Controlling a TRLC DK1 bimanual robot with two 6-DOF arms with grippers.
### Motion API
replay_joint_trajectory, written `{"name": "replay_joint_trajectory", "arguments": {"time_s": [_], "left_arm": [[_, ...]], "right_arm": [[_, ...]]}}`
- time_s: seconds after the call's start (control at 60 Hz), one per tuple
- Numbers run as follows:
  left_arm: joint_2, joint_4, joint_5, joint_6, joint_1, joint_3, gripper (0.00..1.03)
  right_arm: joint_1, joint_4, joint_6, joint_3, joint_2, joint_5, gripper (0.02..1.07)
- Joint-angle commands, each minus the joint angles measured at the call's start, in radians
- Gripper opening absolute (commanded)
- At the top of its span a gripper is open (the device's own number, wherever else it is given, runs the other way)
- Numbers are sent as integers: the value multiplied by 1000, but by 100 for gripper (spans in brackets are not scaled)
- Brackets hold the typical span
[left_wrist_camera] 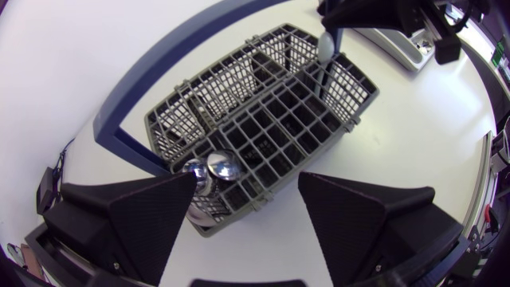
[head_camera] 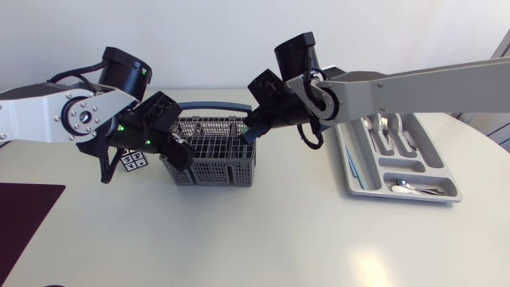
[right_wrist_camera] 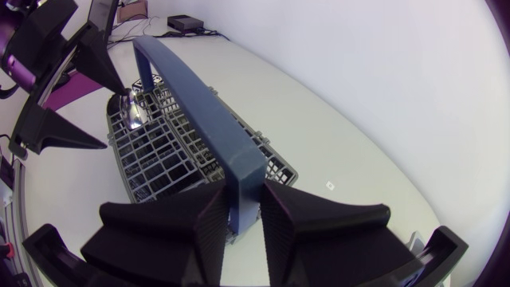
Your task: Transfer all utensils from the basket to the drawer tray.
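Note:
The grey wire basket (head_camera: 209, 159) with a blue handle (head_camera: 209, 104) stands mid-table. Two shiny spoons (left_wrist_camera: 212, 167) stand bowl-up in its near end, just under my open left gripper (left_wrist_camera: 247, 177), which hangs over the basket's left end (head_camera: 177, 147). At the other end my right gripper (head_camera: 253, 131) has its fingers drawn close on the end of the blue handle, beside an upright spoon (left_wrist_camera: 327, 45). In the right wrist view the handle's post (right_wrist_camera: 243, 179) shows in the narrow gap of that gripper (right_wrist_camera: 245, 195) and the spoon is hidden. The drawer tray (head_camera: 351, 171) at right holds several utensils.
A dark purple mat (head_camera: 24, 211) lies at the table's left front edge. A small black-and-white marker tag (head_camera: 134, 159) sits beside the basket, under my left arm. The right arm's link spans the space above the tray.

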Motion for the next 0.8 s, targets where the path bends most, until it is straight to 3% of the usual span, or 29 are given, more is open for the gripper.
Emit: {"name": "replay_joint_trajectory", "arguments": {"time_s": [0.0, 0.1, 0.217, 0.333, 0.5, 0.667, 0.783], "left_arm": [[-25, -1, -5, -4, -6, -34, 90], [-33, -1, -5, -4, -7, -42, 90], [-36, 0, -5, -5, -7, -50, 90], [-44, -1, -5, -4, -6, -51, 90], [-39, 8, -5, 7, 8, -37, 90], [-8, 26, -5, 19, 29, -14, 90], [15, 32, -5, 25, 45, -2, 90]], "right_arm": [[55, -46, 15, -74, -76, 26, 21], [94, -77, 49, -109, -123, 72, 22], [126, -149, 73, -123, -162, 75, 49], [160, -181, 76, -163, -209, 76, 52], [157, -244, 75, -210, -306, 64, 92], [123, -310, 58, -252, -439, 13, 97], [-21, -347, 27, -227, -441, -125, 96]]}}
